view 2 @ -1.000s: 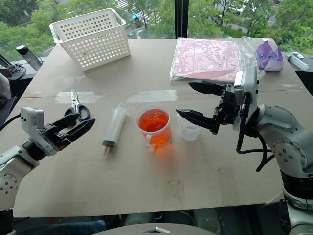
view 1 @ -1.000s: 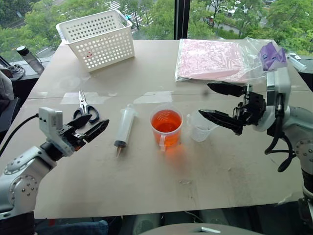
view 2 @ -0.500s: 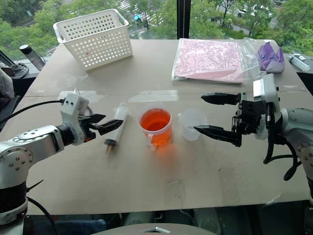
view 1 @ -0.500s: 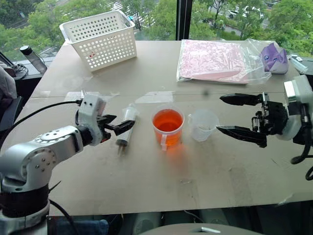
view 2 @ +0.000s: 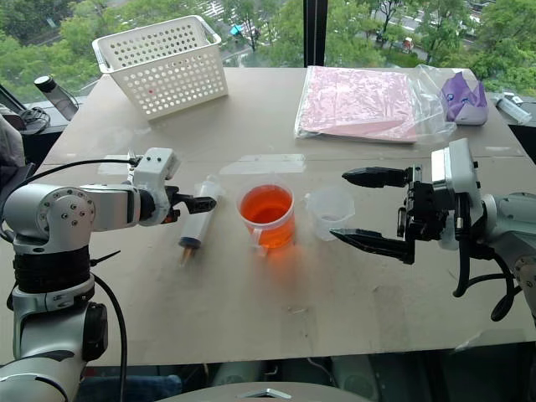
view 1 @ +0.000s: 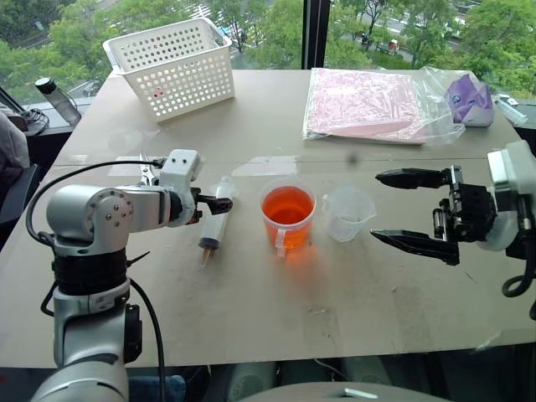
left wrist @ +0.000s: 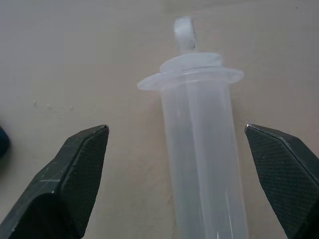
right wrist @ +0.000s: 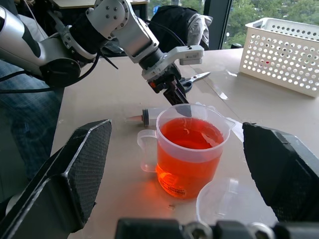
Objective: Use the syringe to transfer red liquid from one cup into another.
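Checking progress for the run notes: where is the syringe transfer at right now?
Nothing moved yet: the handled cup is full of red liquid, and the small beaker looks empty. In hand: the left gripper is open astride the syringe, which lies on the table. The right gripper waits open. Left: grasp, draw, squirt.

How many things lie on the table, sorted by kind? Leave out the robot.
Cups: 2, handled cup and beaker
Syringe: 1
Scissors: 1
Basket: 1
Plastic bag: 1
Purple object: 1
Total: 7
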`<state>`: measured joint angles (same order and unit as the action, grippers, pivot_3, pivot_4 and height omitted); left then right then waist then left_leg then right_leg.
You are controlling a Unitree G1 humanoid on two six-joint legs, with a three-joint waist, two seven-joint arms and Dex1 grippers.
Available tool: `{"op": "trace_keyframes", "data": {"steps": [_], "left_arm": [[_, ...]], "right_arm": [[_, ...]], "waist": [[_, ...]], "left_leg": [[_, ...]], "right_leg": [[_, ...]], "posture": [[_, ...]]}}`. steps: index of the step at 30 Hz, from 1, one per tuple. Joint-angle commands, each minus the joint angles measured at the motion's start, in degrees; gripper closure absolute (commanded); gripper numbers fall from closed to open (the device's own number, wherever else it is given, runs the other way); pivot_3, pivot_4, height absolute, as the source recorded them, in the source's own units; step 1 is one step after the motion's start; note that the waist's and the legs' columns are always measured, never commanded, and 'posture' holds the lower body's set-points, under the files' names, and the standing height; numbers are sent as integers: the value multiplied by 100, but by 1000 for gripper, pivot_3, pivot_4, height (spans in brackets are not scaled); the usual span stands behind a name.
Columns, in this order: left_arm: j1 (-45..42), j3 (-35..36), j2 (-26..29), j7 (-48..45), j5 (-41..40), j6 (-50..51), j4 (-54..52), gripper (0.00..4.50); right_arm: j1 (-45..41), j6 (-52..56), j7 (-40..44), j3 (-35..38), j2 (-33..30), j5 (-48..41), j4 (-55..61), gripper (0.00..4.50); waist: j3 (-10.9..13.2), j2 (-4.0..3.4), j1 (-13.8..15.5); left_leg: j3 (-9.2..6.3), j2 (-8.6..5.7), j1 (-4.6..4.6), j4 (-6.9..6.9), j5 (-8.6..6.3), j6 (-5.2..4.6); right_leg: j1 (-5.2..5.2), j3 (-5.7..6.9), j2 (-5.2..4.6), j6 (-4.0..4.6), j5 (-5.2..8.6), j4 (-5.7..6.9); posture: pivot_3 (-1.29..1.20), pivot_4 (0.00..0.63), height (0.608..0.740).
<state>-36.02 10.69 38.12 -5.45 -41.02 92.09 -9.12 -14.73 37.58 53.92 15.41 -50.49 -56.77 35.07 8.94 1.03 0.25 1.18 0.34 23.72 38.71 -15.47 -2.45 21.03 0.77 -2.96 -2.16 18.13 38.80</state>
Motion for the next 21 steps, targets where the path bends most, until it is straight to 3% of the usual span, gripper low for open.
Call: {"op": "trace_keyframes", "data": {"steps": [1, 8, 13, 15, 19, 20, 21], "left_arm": [[-97, -193, 59, -193, 265, -3, 230, 40], [-210, -646, 75, -594, 753, -499, 886, 40], [-408, -866, 122, -912, 926, -609, 1247, 40], [-430, -1030, 178, -1012, 1073, -756, 1351, 796], [-374, -944, 122, -1102, 1208, -802, 1339, 2734], [-374, -875, 101, -1110, 1229, -777, 1340, 3103], [-387, -688, 52, -1139, 1198, -848, 1294, 3131]], "right_arm": [[-6, -97, -118, 283, -35, -130, 233, 0], [206, -78, -358, 95, -24, 135, 308, 0], [155, -114, -468, 41, 67, 137, 309, 0], [161, -116, -482, 47, 70, 136, 310, 0], [192, -86, -519, 80, 58, 120, 338, 0], [189, -81, -529, 91, 57, 110, 338, 0], [173, -73, -537, 93, 50, 103, 331, 0]], "waist": [[0, 0, 14], [-15, -15, 67], [-19, -23, 60], [-24, -32, 61], [-26, -35, 70], [-26, -35, 74], [-26, -35, 77]], "left_leg": [[-1, 0, 0, 0, 1, 2], [-3, 0, -14, 0, 5, 8], [-2, 0, -102, -18, 4, 8], [-4, 0, -111, -20, 4, 8], [-4, 0, -107, -20, 4, 8], [-4, -1, -106, -20, 4, 8], [-4, -1, -104, -20, 4, 8]], "right_leg": [[0, 0, 1, 0, 0, 1], [-12, 1, 0, 1, 0, 8], [-90, 0, -3, 6, 3, 7], [-97, 1, -3, 6, 3, 9], [-96, 1, -8, 6, 3, 5], [-96, 1, -10, 6, 3, 4], [-96, 1, -12, 6, 3, 3]], "posture": [[0, 150, 740], [0, 150, 740], [0, 150, 740], [0, 150, 740], [0, 150, 740], [0, 150, 740], [0, 150, 740]]}}
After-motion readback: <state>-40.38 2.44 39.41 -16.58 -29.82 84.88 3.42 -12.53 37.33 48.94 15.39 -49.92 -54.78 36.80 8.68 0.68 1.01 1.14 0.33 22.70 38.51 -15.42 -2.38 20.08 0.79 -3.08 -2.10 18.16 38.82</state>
